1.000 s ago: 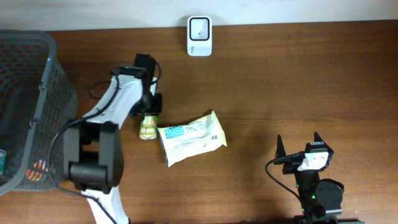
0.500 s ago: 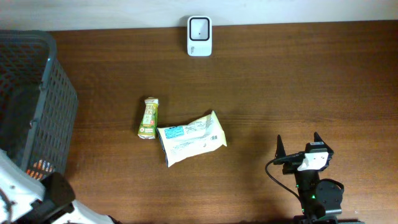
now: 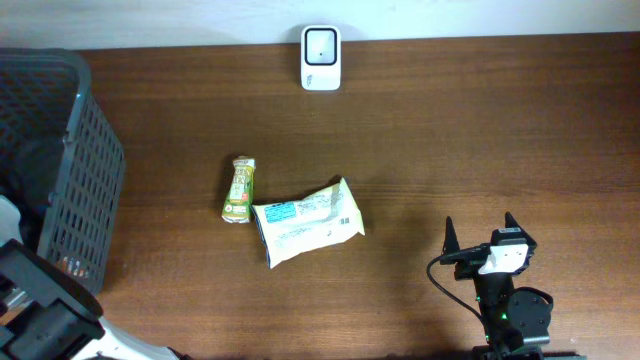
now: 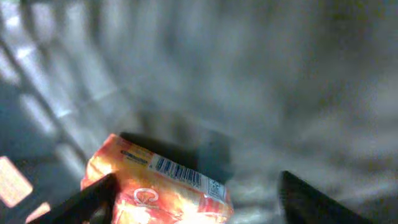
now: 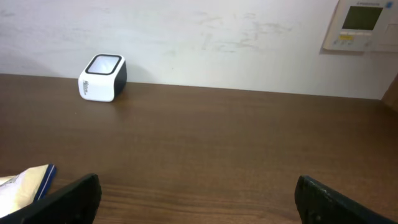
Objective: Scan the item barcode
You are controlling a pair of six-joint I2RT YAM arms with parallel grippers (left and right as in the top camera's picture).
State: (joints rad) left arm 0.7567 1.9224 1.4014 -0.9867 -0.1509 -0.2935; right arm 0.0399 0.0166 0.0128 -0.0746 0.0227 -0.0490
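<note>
Dark wood table (image 3: pixel 480 130) under a pale wall (image 5: pixel 217 37); grey mesh basket (image 3: pixel 95 150) at its left end.

Item 1. Left gripper (image 4: pixel 198 179), inside the basket, view blurred. Its fingers (image 4: pixel 93 202) stand wide apart and grip nothing.

Item 2. Orange foil packet (image 4: pixel 155 193), the item judged next for scanning. It lies on the basket floor just below the left gripper, nearer its left finger than its right; whether it touches that finger cannot be told. Printed barcode (image 4: pixel 177 171) faces up on the edge farthest from the fingers. The long axis slants from upper left to lower right, closer to the line joining the two fingers than across it. The gripper is already closing, probably with no further wrist turn.

Item 3. Right gripper (image 5: pixel 198 186), parked raised at the table's near right, spread fully and empty. It is well apart from the basket, so the left arm is the nearer.

Item 4. White box scanner with dark window (image 3: pixel 320 58), far ahead of the right fingers and to their left, against the wall.

Item 5. Small green pouch (image 3: pixel 238 189) and white-and-yellow soft pack (image 3: pixel 307 221), just beside each other at mid-table, between basket and right gripper.
</note>
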